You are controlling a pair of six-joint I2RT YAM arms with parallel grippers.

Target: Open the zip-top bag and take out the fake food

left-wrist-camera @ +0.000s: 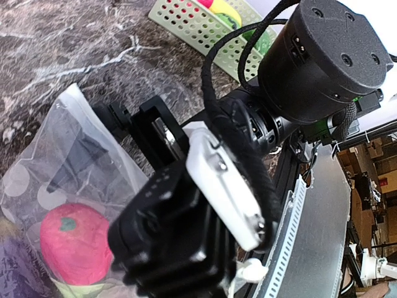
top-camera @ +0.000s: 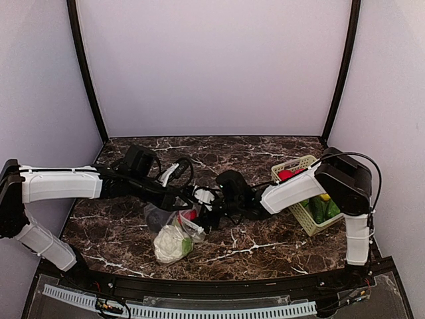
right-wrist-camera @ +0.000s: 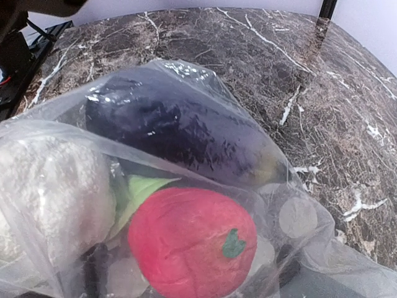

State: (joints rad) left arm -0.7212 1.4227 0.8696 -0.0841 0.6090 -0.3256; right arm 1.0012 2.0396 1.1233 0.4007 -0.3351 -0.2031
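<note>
The zip-top bag (top-camera: 196, 230) lies on the marble table in front of centre, clear with pale dots. Inside are a white cauliflower (top-camera: 169, 244), a red fruit (top-camera: 190, 214) and a dark purple piece (top-camera: 156, 216). Both grippers meet at its upper end: my left gripper (top-camera: 188, 195) from the left, my right gripper (top-camera: 211, 210) from the right. The right wrist view is filled by the bag (right-wrist-camera: 298, 217), with the purple piece (right-wrist-camera: 180, 133), the red fruit (right-wrist-camera: 186, 242) and the cauliflower (right-wrist-camera: 49, 192). My right fingers (right-wrist-camera: 93, 273) show dimly through the film, spread either side of the red fruit. In the left wrist view the right arm's wrist (left-wrist-camera: 322, 56) blocks my left fingers.
A light-green lattice basket (top-camera: 300, 219) stands at the right under the right arm, holding green and yellow toy fruits (top-camera: 322, 206) and a red one (top-camera: 284, 175). It also shows in the left wrist view (left-wrist-camera: 198, 25). Grey walls close the back and sides.
</note>
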